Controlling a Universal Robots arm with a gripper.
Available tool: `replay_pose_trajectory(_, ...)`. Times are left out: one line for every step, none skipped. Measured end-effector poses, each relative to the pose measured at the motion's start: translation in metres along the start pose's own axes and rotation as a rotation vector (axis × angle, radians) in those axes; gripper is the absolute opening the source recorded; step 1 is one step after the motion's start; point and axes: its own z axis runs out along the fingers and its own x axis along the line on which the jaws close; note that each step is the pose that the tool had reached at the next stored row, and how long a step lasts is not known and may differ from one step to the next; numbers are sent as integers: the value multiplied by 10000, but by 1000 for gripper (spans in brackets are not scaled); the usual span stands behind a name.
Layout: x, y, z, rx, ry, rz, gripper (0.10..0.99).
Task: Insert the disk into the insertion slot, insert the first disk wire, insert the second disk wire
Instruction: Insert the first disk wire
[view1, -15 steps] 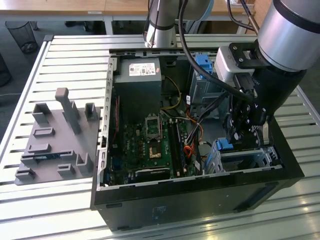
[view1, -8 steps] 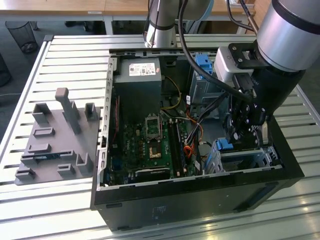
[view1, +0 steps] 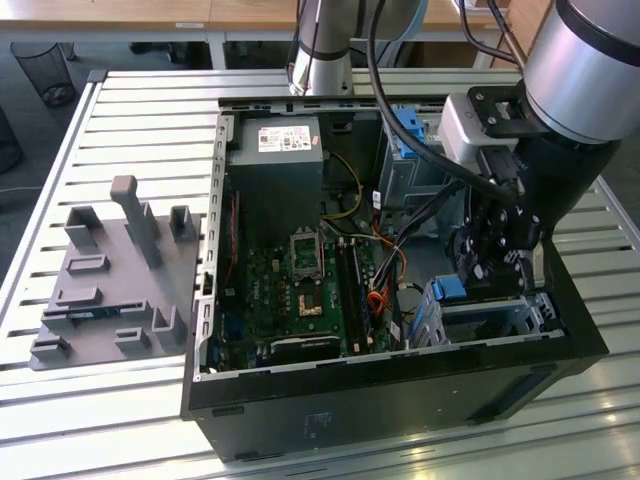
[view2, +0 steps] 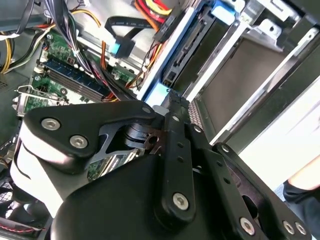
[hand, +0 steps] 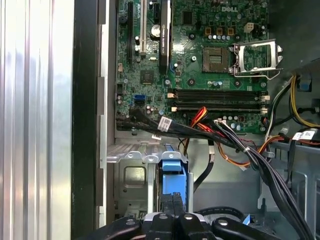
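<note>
Slatted metal tabletop (view1: 120, 110) carries an open case (view1: 400, 390); at the exterior view's right, the disk (hand: 172, 172) stands on edge in the slot (hand: 130, 180), long axis running straight away from the pincer (hand: 173, 204), which is narrow, tips at its blue end.

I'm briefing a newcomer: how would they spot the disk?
In the open computer case, go to the low silver cage in the near corner at the exterior view's right. The disk sits inside it, at the gripper; its bright blue frame marks it against grey metal.
</note>
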Motion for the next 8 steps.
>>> replay_pose_trajectory(0,-15,0,-4,0,0,106)
replay_pose_trajectory(0,-32,0,-9,-1,0,106)
replay_pose_trajectory(0,-49,1,-12,-1,1,106)
replay_pose_trajectory(0,-64,1,-15,-1,1,106)
replay_pose_trajectory(-1,-81,1,-17,-1,0,106)
replay_pose_trajectory(0,-106,1,-21,-3,1,106)
replay_pose_trajectory(-1,-136,1,-27,-3,1,106)
replay_pose_trajectory(-1,-164,1,-33,-2,0,106)
